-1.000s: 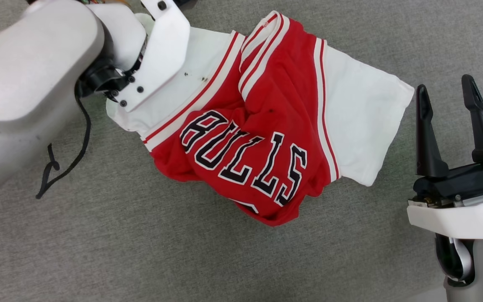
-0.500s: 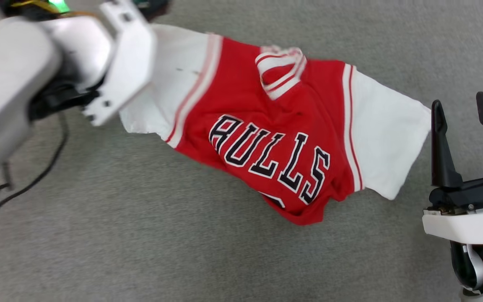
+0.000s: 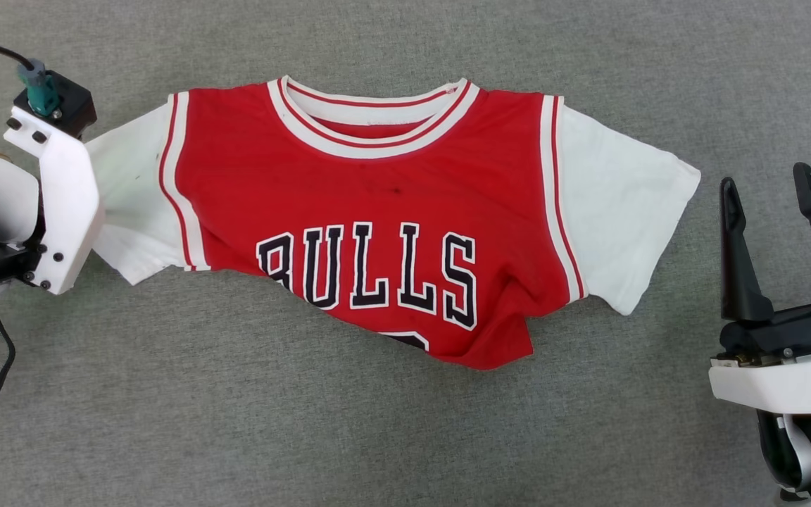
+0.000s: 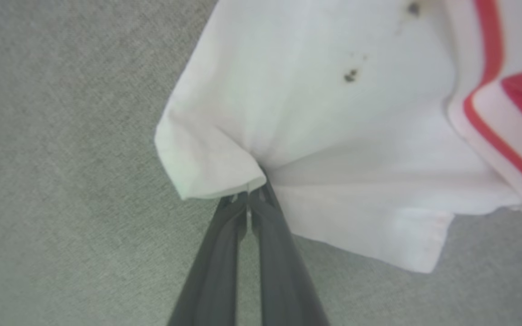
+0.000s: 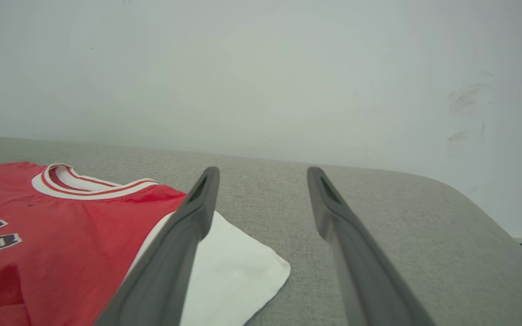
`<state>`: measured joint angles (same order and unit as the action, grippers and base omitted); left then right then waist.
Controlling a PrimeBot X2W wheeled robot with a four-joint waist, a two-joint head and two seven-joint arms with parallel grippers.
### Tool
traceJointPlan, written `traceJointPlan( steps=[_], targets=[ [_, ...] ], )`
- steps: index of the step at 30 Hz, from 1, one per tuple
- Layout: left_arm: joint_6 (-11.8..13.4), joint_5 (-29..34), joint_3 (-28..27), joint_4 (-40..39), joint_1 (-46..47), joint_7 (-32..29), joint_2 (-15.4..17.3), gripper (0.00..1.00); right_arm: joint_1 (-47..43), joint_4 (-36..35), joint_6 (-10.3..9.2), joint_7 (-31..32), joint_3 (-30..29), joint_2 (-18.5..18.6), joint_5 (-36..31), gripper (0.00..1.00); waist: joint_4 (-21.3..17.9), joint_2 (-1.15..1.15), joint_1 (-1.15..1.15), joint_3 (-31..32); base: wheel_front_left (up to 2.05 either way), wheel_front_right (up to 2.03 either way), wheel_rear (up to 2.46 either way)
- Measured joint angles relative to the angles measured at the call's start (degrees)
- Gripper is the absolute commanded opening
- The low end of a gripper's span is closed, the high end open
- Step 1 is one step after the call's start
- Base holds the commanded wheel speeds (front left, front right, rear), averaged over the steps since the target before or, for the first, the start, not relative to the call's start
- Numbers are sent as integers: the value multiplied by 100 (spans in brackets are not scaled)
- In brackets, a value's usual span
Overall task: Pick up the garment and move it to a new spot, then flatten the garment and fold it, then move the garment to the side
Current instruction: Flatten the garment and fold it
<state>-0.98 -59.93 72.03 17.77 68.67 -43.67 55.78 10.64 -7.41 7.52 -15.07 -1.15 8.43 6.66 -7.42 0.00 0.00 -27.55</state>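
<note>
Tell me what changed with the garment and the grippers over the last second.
The left gripper, shut on the white sleeve, has swung out to the robot's left and dragged it along. The garment, crumpled before, now lies spread, with its collar open and its lettering flat. Its lower edge stays bunched. The right gripper stays open, clear of the other sleeve.

Grey fabric surface (image 3: 236, 422), pale wall (image 5: 261, 68)
</note>
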Motion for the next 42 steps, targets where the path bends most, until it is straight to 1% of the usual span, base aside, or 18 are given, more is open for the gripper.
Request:
traceJointPlan(
  steps=[1, 2, 3, 6, 8, 11, 16, 20, 26, 32, 33, 34, 38, 42],
  targets=[
    [0, -38, -13, 37, -26, 54, -8, 0, -2, 4, 0, 0, -8, 3, 0, 100, 0, 0, 0, -1, 0, 0, 0],
    [1, -66, -27, 71, -45, 107, -26, 36, -9, 5, -1, -1, -22, 14, 0, 100, 6, 0, 0, 4, 0, 0, 0],
    [-4, -74, -42, 88, -50, 172, -29, 100, -14, 13, -1, -1, -31, 24, 0, 100, 16, 0, 0, 15, 0, 0, 0],
    [-67, 15, -76, 90, 6, 250, -5, 100, -18, 19, -1, -1, -58, 51, -1, 100, 64, 0, 0, 76, 0, 0, 0],
    [-112, -9, -170, 76, 143, 238, 99, 100, -19, 18, -1, -1, -67, 58, 0, 100, 97, 0, 0, 123, 0, 0, 0],
    [-155, -205, -393, -5, 460, 120, 219, 100, -26, 9, -1, -1, -66, 53, 9, 100, 132, 0, 0, 159, 0, 0, 0],
    [-157, -253, -531, -75, 833, -205, 248, 100, -23, -18, 0, -1, -15, 26, 15, 100, 133, 0, 0, 60, 0, 0, 0],
    [-126, -167, -387, -27, 926, -565, 191, 100, 70, -31, -1, -1, 54, 18, 38, 100, 63, 0, 0, -72, 0, 0, 0],
    [-36, -225, -254, 90, 792, -813, 58, 100, 133, -34, -1, -1, 79, 18, 41, 100, -91, 0, 0, -252, 0, 0, 0],
    [-99, -121, -190, 155, 697, -981, 102, 100, 211, -27, -1, -1, 68, 4, 42, 100, -204, 0, 0, -371, 0, 0, 0],
    [-102, -119, -192, 159, 694, -978, 108, 25, 213, -27, -1, -1, 65, 0, 42, 100, -208, 0, 0, -380, 0, 0, 0],
    [-102, -130, -197, 166, 686, -978, 103, 0, 214, -23, -1, -1, 56, -3, 41, 100, -206, 0, 0, -381, 0, 0, 0],
    [-148, -144, -198, 136, 604, -836, 13, 0, 231, -7, -1, -1, -20, 14, 38, 100, -157, 0, 0, -322, 0, 0, 0],
    [-182, -118, -193, 88, 548, -628, -2, 0, 352, -30, 0, -1, -119, 235, -31, 100, -66, 0, 0, -159, 0, 0, 0]
  ],
)
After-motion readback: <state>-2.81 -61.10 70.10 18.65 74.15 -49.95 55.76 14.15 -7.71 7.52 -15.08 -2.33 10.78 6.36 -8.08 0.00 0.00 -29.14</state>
